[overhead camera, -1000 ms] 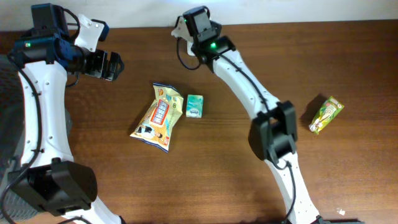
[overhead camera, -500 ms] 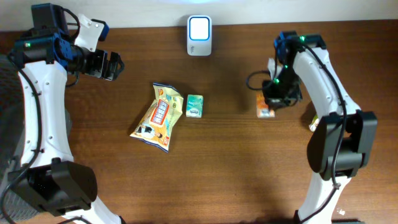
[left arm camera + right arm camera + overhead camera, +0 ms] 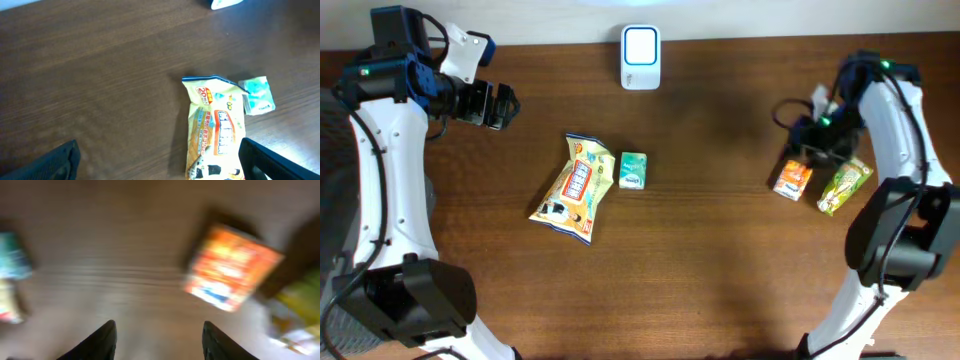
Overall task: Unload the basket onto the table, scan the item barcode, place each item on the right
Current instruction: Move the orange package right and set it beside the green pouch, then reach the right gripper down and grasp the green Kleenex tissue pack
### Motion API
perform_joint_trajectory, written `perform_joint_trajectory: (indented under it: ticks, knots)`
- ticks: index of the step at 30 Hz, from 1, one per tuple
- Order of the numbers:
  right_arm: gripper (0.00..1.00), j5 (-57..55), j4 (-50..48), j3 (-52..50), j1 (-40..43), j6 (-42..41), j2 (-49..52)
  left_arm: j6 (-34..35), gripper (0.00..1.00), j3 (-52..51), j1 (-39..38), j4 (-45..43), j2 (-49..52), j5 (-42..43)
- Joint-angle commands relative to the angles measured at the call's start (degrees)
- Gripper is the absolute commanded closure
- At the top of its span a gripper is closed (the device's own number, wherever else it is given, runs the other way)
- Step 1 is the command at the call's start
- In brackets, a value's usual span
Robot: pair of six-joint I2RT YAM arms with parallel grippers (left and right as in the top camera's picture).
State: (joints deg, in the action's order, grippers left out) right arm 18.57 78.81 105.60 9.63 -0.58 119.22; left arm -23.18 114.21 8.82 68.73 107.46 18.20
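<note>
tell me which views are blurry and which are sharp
right wrist view: heavily blurred, the orange packet smeared and its print unreadable; left wrist view: sharp, the snack bag shows crisp edges and print; overhead view: sharp, but the scanner face is blown out to plain white.

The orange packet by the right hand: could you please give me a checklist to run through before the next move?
1. Orange packet lying clear of the right hand: ok.
2. Right hand open and empty: ok.
3. Left hand open and empty: ok.
4. Scanner unobstructed: ok.
5. Barcode showing on the snack bag or the small green packet: cannot tell.
</note>
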Motion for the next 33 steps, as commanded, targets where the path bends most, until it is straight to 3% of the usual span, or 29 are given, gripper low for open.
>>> perform_joint_trajectory:
  ticks: [1, 3, 4, 7, 8, 9, 10, 13, 18, 19, 23, 26, 28, 30, 32, 33]
  knots:
    - [0.31, 21.55, -8.26, -0.24, -9.11, 0.48, -0.79, -0.94, 0.01, 0.46, 0.13, -0.04, -0.44, 0.48]
    - [0.18, 18.51, -16.5, -1.84, -17.09, -5.22, -0.72, -0.94, 0.01, 0.46, 0.15, -0.04, -0.44, 0.46]
    - [0.01, 14.51, -22.23, -3.65, -22.56, -11.15, -0.55, -0.94, 0.01, 0.46, 0.13, -0.07, -0.44, 0.46]
    - [0.0, 10.38, -28.17, -4.79, -29.77, -19.69, 2.45, -0.94, 0.01, 0.46, 0.13, -0.07, -0.44, 0.48]
    - [0.28, 6.99, -29.53, -4.79, -31.69, -22.62, 4.35, -0.94, 0.01, 0.46, 0.15, -0.07, -0.44, 0.48]
    - [0.4, 2.51, -29.86, -4.79, -33.03, -26.73, 5.92, -0.94, 0.01, 0.46, 0.13, -0.04, -0.44, 0.46]
    - [0.42, -0.68, -30.16, -4.79, -34.07, -30.16, 7.34, -0.94, 0.01, 0.46, 0.13, -0.07, -0.44, 0.48]
    - [0.52, -0.9, -32.54, -4.79, -35.93, -30.38, 10.47, -0.94, 0.01, 0.46, 0.13, -0.07, -0.44, 0.46]
    - [0.89, -1.05, -31.5, -4.96, -36.33, -31.39, 12.94, -0.94, 0.01, 0.46, 0.13, -0.07, -0.44, 0.48]
    - [0.94, -0.02, -30.95, -4.87, -35.69, -30.69, 12.79, -0.94, 0.01, 0.46, 0.15, -0.07, -0.44, 0.48]
    - [0.96, 16.0, -26.12, -4.87, -29.88, -7.78, 12.7, -0.94, 0.01, 0.46, 0.13, -0.07, -0.44, 0.48]
    - [0.96, 16.81, -15.58, -3.13, -23.52, 9.79, 12.7, -0.94, 0.01, 0.46, 0.13, -0.07, -0.44, 0.48]
    - [0.96, 5.95, -10.69, -0.17, -21.97, 11.74, 12.7, -0.94, 0.01, 0.46, 0.13, -0.07, -0.44, 0.48]
    - [0.88, 1.05, -9.75, 0.76, -22.16, 11.72, 12.7, -0.94, 0.01, 0.46, 0.13, -0.07, -0.44, 0.48]
    - [0.72, -1.49, -9.97, 0.74, -22.4, 11.72, 12.72, -0.94, 0.01, 0.46, 0.13, -0.04, -0.44, 0.46]
    - [0.72, -1.31, -10.05, 0.7, -22.4, 11.72, 12.72, -0.94, 0.01, 0.46, 0.13, -0.07, -0.44, 0.48]
